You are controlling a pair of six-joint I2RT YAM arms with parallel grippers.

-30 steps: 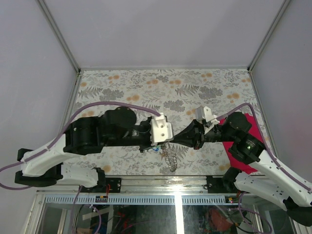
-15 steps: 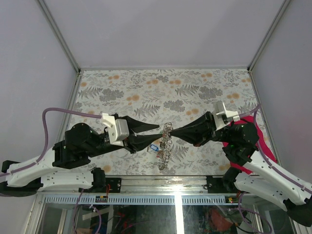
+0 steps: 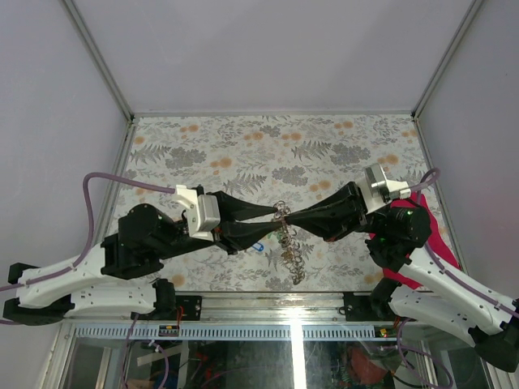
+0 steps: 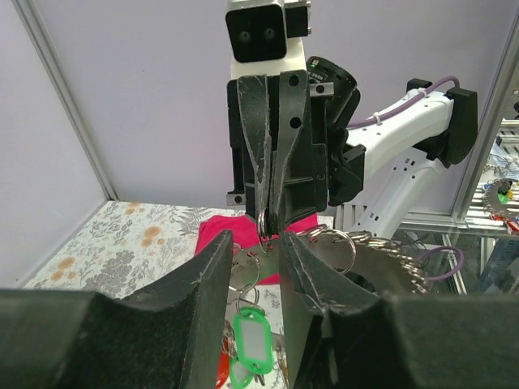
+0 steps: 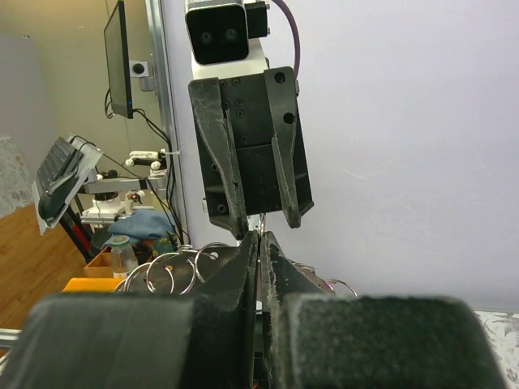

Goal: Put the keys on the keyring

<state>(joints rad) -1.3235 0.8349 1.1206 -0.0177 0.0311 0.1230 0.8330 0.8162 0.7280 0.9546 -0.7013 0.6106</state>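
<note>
Closing in since half a second ago, the left gripper now reaches right up to the keyring. The chain, which trailed toward the left arm's side of the keyring, now trails toward the right arm's side. The left gripper's jaws stand apart and grip nothing that I can see; its own camera sees the keyring in the gap between them. Opposite it, the right gripper is clenched, its tips pinching the keyring, which is held up above the table.

Just below the keyring hang the keys. From above a blue head and a bit of green show, on the left arm's side of the chain. Well to the right of the keyring a crimson cloth lies on the table, half hidden by the right arm.

The left wrist view looks between its own fingers straight at the pinch, where the keyring's small loop sits in the closed tips. It also shows a green-headed key and a sliver of red beneath the keyring, several spare rings beside it, and the cloth behind it. The overhead view makes only the cloth clear. The right wrist view shows its own fingers pressed together and the left gripper facing it with a clear gap. There the keyring is hidden behind the closed tips, and only spare rings show on both sides.
</note>
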